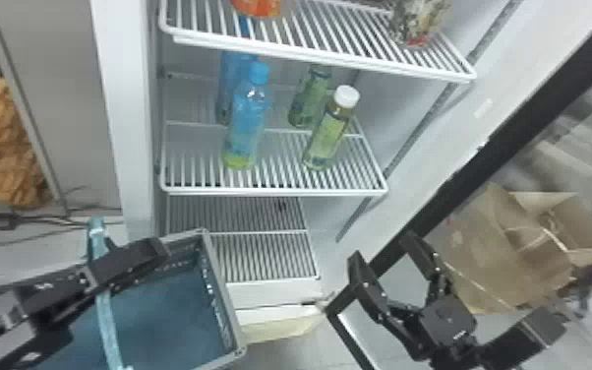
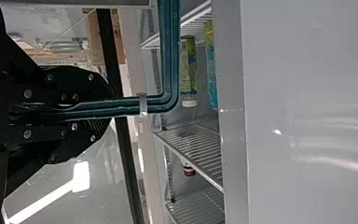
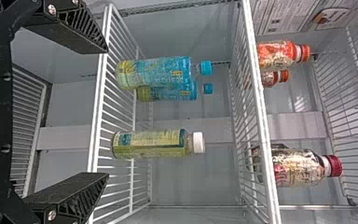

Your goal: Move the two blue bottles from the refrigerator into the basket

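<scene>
Two blue bottles stand upright on the refrigerator's middle shelf, the front bottle [image 1: 247, 125] [image 3: 156, 72] before the rear bottle [image 1: 226, 91] [image 3: 170, 92]. My left gripper [image 1: 156, 250] [image 2: 109, 109] is shut on the blue handle [image 1: 106, 322] [image 2: 168, 56] of the grey-rimmed basket [image 1: 221, 301], at the lower left of the head view. Nothing lies inside the part of the basket that shows. At the lower right, my right gripper [image 1: 382, 250] [image 3: 107, 112] stands open before the refrigerator, below the level of the bottles' shelf, touching neither bottle.
Right of the blue bottles stand a green bottle with a white cap [image 1: 330, 130] and another green bottle [image 1: 310, 96]. The upper wire shelf [image 1: 319, 56] overhangs them, bearing other bottles. The refrigerator's left wall edge [image 1: 128, 118] rises behind the basket; a cardboard box [image 1: 496, 256] is at the right.
</scene>
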Motion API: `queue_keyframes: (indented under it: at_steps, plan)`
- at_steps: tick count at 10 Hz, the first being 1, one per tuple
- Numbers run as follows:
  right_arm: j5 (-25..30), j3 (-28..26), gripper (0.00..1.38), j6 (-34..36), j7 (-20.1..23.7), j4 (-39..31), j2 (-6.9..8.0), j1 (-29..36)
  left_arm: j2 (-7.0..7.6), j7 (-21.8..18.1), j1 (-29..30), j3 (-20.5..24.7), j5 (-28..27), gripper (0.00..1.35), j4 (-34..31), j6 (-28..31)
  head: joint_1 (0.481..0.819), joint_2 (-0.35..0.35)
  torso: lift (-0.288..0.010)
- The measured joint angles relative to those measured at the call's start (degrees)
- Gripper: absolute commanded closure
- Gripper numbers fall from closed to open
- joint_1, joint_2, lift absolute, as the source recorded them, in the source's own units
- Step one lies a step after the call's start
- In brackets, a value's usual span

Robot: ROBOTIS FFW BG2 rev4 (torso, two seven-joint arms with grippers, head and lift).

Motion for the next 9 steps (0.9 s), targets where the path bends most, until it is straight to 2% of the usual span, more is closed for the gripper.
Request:
queue_keyframes:
  at_steps: [9]
  plan:
    - [0.10,1.40,0.11,0.17,0.03,0.95,-0.82,-1.80,-0.14,0.00,0.25,-0.32,0.52,1.20,0.78,-0.20,0.695,-0.350,-0.220]
